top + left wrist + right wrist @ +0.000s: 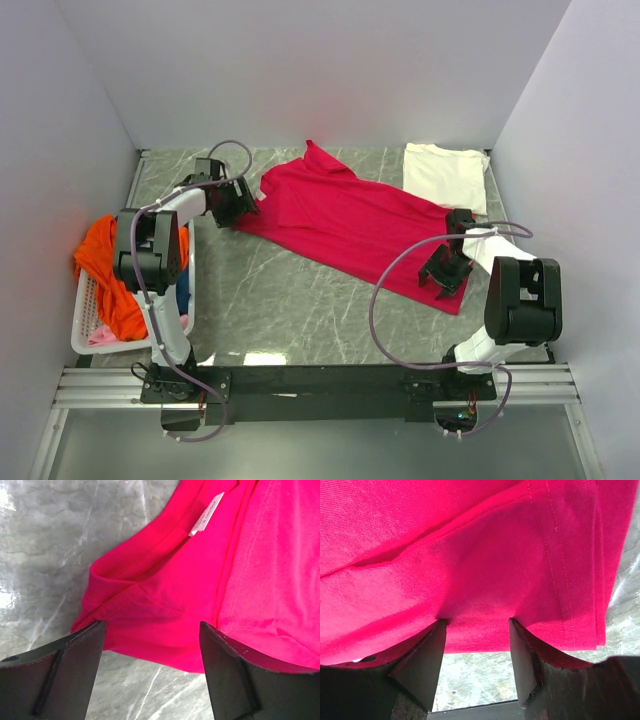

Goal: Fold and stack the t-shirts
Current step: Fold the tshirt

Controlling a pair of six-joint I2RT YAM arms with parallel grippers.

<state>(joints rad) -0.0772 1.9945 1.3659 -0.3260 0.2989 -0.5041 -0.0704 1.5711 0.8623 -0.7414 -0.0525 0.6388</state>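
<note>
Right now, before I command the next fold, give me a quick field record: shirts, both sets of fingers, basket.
shirt in work: crimson-pink cotton t-shirt, spread diagonally on the grey marbled table
neck label: small white tag, visible at the left arm's end
left fingers: open, straddling the shirt's edge
right fingers: open, tips against the fabric at the opposite end
set aside: cream-white t-shirt, lying flat in the far right corner
waiting: orange t-shirt draped over the white slatted plastic basket, left side
</note>
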